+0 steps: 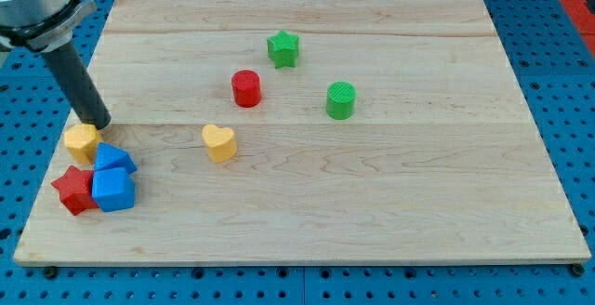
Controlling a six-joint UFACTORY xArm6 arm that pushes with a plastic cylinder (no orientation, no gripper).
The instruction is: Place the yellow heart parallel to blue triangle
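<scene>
The yellow heart [219,142] lies left of the board's middle. The blue triangle [114,159] sits near the view's left edge, touching a blue cube [113,191] below it. My tip [99,122] is at the left, just above a yellow hexagon block [82,142] and up-left of the blue triangle. The heart is about 110 px to the right of the triangle, a little higher.
A red star [73,190] sits left of the blue cube. A red cylinder [246,88], a green star [283,48] and a green cylinder [341,99] stand in the upper middle. The wooden board [372,203] rests on a blue perforated table.
</scene>
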